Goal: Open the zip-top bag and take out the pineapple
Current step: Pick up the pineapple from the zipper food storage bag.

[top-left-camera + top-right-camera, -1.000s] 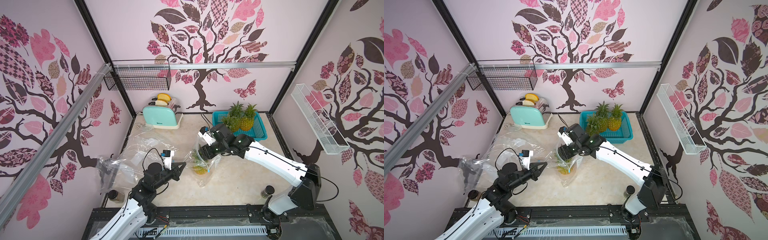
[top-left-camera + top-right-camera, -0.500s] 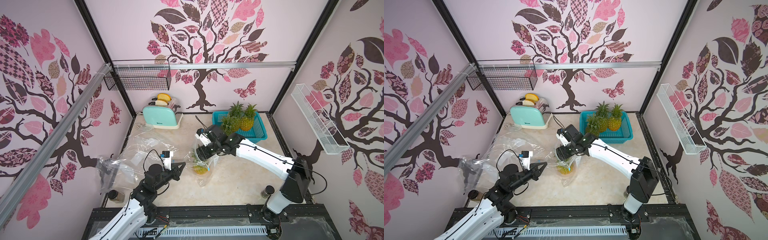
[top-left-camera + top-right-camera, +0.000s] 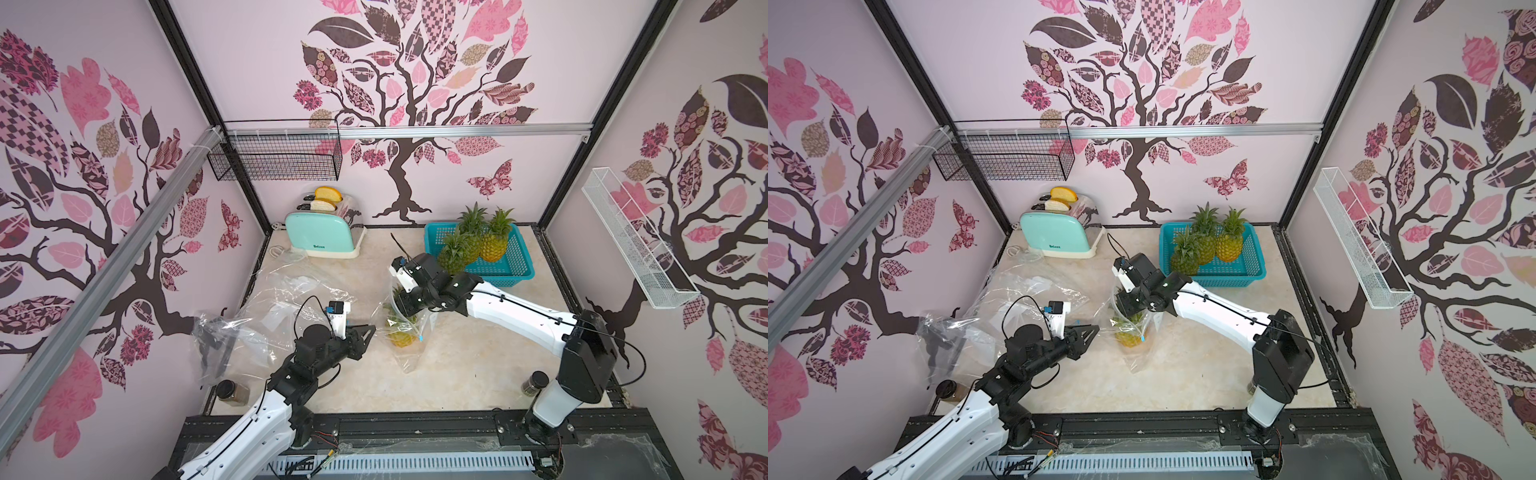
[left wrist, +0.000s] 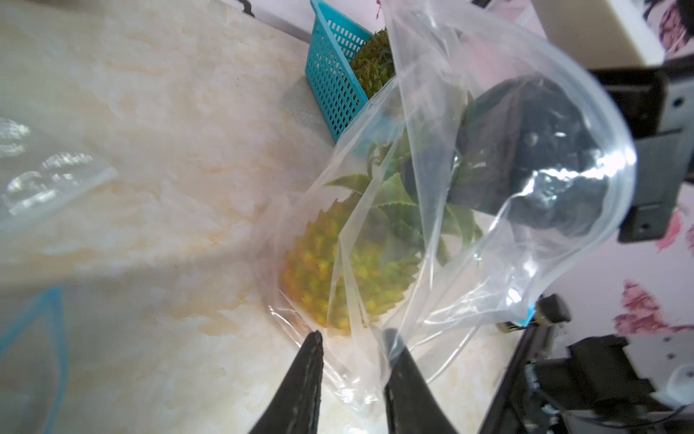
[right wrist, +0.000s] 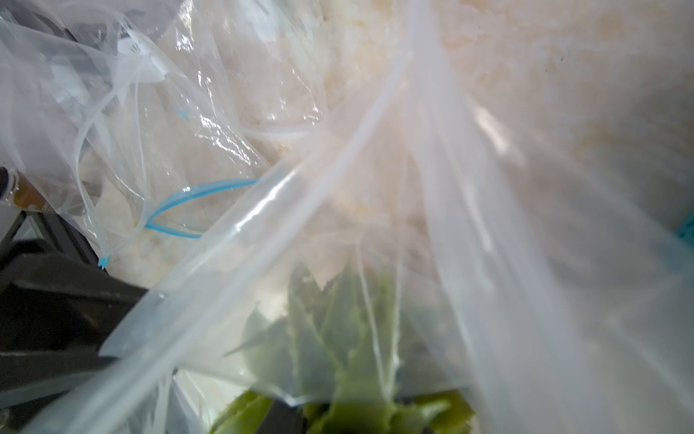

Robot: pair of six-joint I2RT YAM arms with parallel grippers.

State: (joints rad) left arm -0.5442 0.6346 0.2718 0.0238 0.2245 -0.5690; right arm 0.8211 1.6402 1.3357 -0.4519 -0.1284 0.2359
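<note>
Marble surface, then the clear zip-top bag sitting right at the tips of the left end effector, which is parted and let go. The pineapple is inside it, just past the right end effector poking down the bag's mouth. Its grip, can't tell.

Clear zip-top bag holding a pineapple, at centre. Right gripper at bag's twelve o'clock; left gripper just beside, nine o'clock. Teal basket with other pineapples, one o'clock.
</note>
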